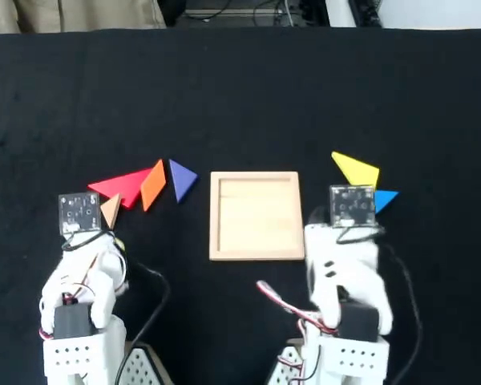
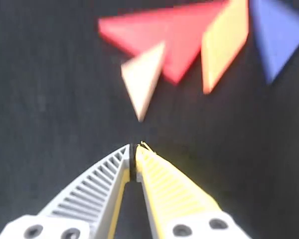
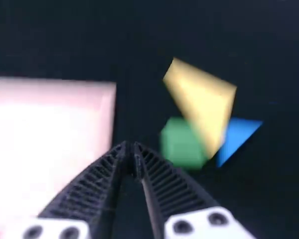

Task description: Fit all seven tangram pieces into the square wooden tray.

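Note:
The square wooden tray (image 1: 256, 253) lies in the middle of the black table with nothing in it. Left of it lie a red triangle (image 1: 122, 185), an orange parallelogram (image 1: 152, 185), a dark blue triangle (image 1: 181, 178) and a small tan triangle (image 1: 110, 210). Right of it are a yellow triangle (image 1: 357, 169) and a light blue triangle (image 1: 386, 197). A green piece (image 3: 182, 143) lies against the yellow triangle (image 3: 204, 105). My left gripper (image 2: 134, 149) is shut, empty, just short of the tan triangle (image 2: 143, 77). My right gripper (image 3: 130, 148) is shut, empty, between the tray (image 3: 50, 94) and the green piece.
A black cloth covers the table (image 1: 248, 96). Both arm bases (image 1: 80, 345) stand at the near edge. Cables (image 1: 276, 297) run beside the right arm, just in front of the tray.

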